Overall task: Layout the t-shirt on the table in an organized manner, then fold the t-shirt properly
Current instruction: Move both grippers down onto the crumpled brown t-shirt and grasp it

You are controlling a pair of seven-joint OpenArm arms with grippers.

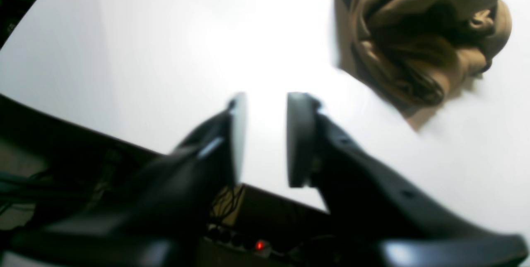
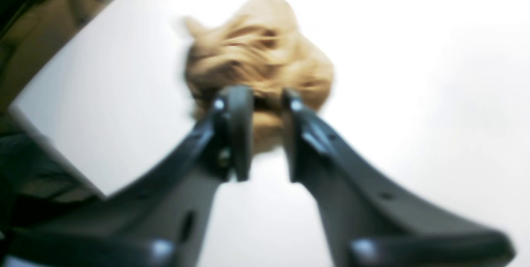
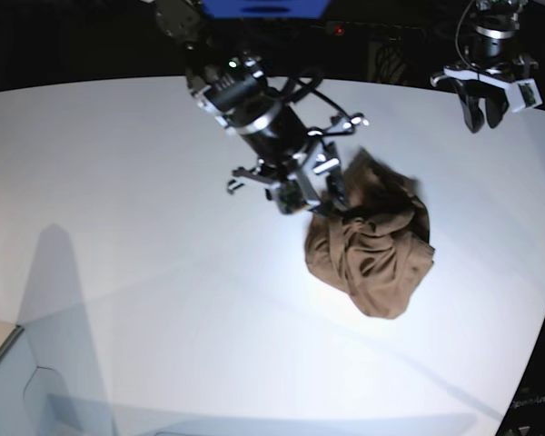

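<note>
1. Two of my grippers show in the overhead base view, which takes in the whole crumpled brown cloth t-shirt lying bunched in a heap right of centre on the glossy white table.
2. My right gripper sits at the heap's upper-left edge; its wrist view (badly blurred) shows the fingers parted by a narrow gap with nothing between them, the t-shirt just beyond the tips.
3. My left gripper is likewise slightly parted and empty, above bare table near its curved edge, well apart from the t-shirt.
4. The left wrist view shows cables and a small red light in the dark space below the table edge.
</note>
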